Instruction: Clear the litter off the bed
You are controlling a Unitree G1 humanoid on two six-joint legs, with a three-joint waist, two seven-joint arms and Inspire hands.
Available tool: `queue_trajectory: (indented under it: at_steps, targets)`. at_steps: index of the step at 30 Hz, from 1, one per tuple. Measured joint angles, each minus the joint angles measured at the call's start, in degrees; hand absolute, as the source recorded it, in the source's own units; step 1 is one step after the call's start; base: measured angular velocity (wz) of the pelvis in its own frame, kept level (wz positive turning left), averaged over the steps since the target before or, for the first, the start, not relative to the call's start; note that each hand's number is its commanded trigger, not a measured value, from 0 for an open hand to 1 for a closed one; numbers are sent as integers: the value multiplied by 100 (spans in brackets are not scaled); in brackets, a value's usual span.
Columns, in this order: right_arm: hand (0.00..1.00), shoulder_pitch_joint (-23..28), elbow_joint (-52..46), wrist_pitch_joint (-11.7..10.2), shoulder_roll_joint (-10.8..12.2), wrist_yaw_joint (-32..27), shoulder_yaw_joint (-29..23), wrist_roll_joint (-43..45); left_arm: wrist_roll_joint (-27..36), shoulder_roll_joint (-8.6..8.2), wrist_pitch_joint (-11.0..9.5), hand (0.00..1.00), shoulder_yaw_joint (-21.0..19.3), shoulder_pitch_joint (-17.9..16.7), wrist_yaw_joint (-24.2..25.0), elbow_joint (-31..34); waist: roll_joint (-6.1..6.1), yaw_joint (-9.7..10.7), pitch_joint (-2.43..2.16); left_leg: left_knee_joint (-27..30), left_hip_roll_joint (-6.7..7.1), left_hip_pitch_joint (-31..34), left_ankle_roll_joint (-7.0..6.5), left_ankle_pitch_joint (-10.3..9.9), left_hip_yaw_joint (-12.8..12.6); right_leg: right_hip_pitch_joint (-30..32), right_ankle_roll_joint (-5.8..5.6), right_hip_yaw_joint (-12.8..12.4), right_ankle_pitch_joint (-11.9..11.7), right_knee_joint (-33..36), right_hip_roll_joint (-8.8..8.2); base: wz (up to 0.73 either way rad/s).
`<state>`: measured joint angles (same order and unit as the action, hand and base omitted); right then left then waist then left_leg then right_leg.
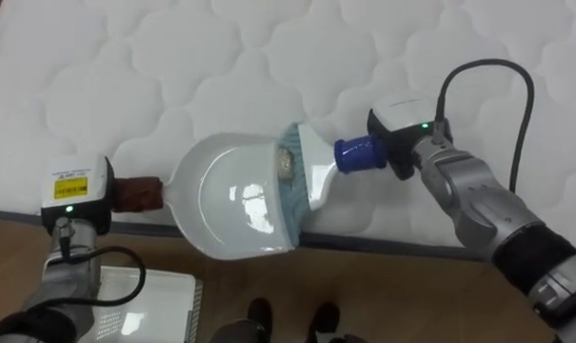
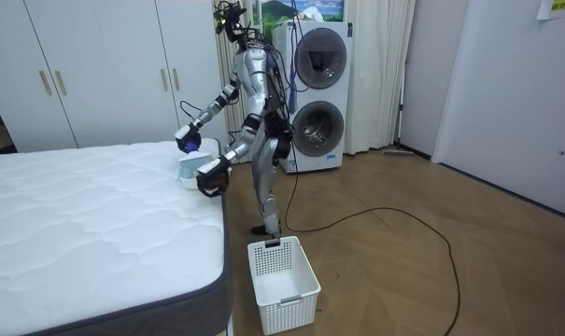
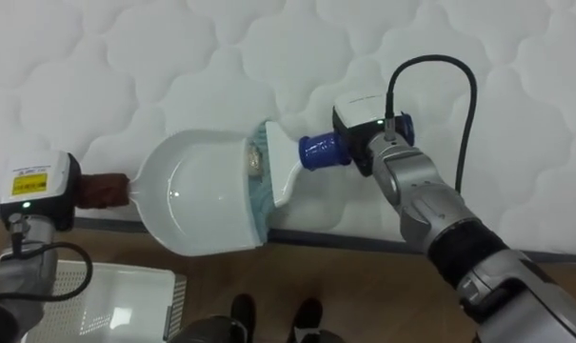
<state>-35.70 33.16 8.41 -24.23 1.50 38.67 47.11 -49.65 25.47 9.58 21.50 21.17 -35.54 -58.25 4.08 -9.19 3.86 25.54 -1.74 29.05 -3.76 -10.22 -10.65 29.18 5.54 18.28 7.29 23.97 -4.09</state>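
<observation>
This is looking like a home bedroom: wardrobe doors (image 2: 105, 75) standing behind the bed (image 2: 86, 215), stacked washing machines (image 2: 317, 93) sitting beyond its corner.

Grips the brown handle (image 1: 137, 193) of a white dustpan (image 1: 235, 200) in the left hand (image 1: 75, 191) at the near left, the pan lying across the near edge of the white quilted mattress (image 1: 221, 57) with its mouth turned to the right. Grips the blue handle (image 1: 359, 154) of a brush (image 1: 318, 167) in the right hand (image 1: 407, 138) farther right over the mattress, teal bristles (image 1: 294, 200) set against the pan's mouth, a small pale scrap (image 1: 285, 162) just inside it. Nearer than the mattress edge, wooden floor (image 1: 383, 295) and, at the near left, a white basket (image 1: 145, 300).
</observation>
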Motion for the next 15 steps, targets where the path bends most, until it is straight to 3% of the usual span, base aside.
queue_trajectory:
  at_steps: [4,7,15]
  targets:
    - [100,0,-351,-333,81,-14,-5,-89,-3,-1,-33,100,-83,-79,-5,0,7,38,-6,0,1,0,-4,4,13,-13,-8,30,5,-4,-8,3]
    - [100,0,-442,-452,142,-55,-4,-233,-2,-2,-39,100,-86,-115,-5,0,11,68,-8,1,19,1,-18,14,41,-29,-18,65,11,2,-32,7]
    - [100,0,-463,-488,186,-136,-3,-528,0,-17,-39,100,-87,-152,-4,-2,13,104,-10,2,65,1,-52,33,81,-41,-44,110,17,45,-92,4]
